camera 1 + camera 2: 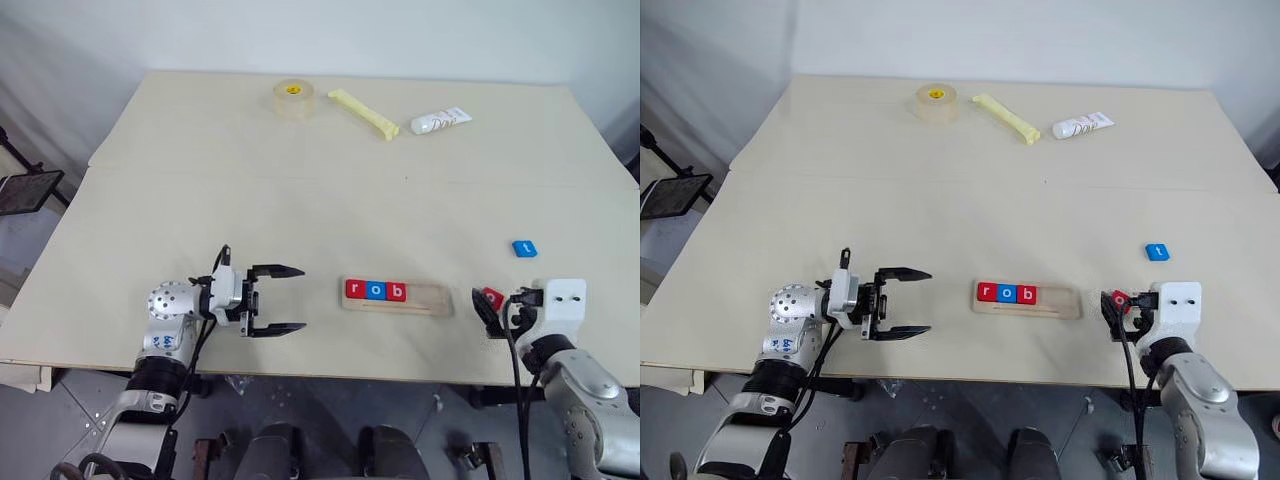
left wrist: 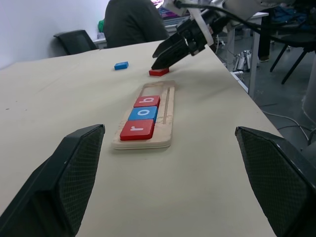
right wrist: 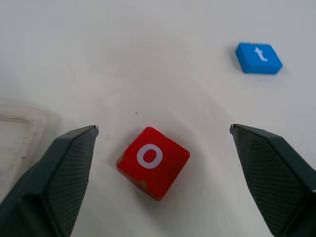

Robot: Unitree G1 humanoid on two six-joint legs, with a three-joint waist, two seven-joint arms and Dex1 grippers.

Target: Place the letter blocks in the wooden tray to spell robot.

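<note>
Straddling red o block [image 3: 153, 162], right gripper [image 3: 163, 143] wide, empty; left gripper [image 1: 290, 299] wide.

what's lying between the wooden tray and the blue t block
The red square block marked o lies on the bare table between the pale wooden tray and the blue t block, under the open right hand, seen from the head views.

Left pincer [image 1: 283, 299] with two black curved fingers, silver round-capped wrist housing, black cable looped beside it, right pincer [image 1: 489, 310] black-fingered, white boxy wrist block with two dark holes, grey forearm shells
</note>
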